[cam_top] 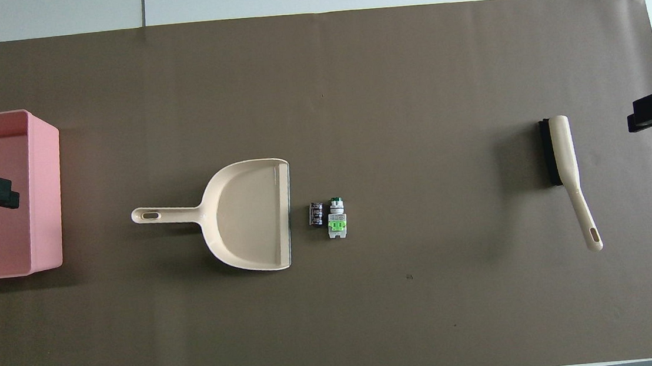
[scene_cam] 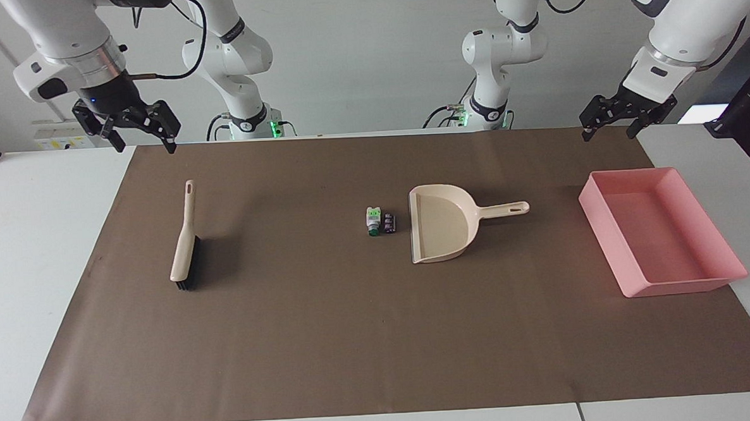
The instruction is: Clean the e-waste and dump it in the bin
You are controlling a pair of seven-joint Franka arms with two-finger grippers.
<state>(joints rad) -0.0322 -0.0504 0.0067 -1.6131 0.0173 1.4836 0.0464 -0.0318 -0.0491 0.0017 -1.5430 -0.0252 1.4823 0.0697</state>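
The 2 bits of e-waste sit side by side at the middle of the frame in both views: the white-and-green part (scene_cam: 372,221) with its dark green tip, and the black part (scene_cam: 388,222) with white marks just beside it, between it and the mouth of the beige dustpan (scene_cam: 440,223). The dustpan's flat lip faces them, close but apart, and its handle points toward the pink bin (scene_cam: 661,229) at the right edge of the facing view. The hand brush (scene_cam: 185,244) lies at middle left of that view, well apart from the parts, bristles down on the brown mat (scene_cam: 355,338).

The right gripper (scene_cam: 136,129) hangs at upper left, above the mat's edge near the brush; the left gripper (scene_cam: 610,123) hangs at upper right, above the bin. Both have their fingers spread and hold nothing.

Nothing looks started. I would take the brush by its handle with the right gripper and steady the dustpan handle with the left, lip flat on the mat. A short, low sweep should then carry both parts in without flicking them past the lip.
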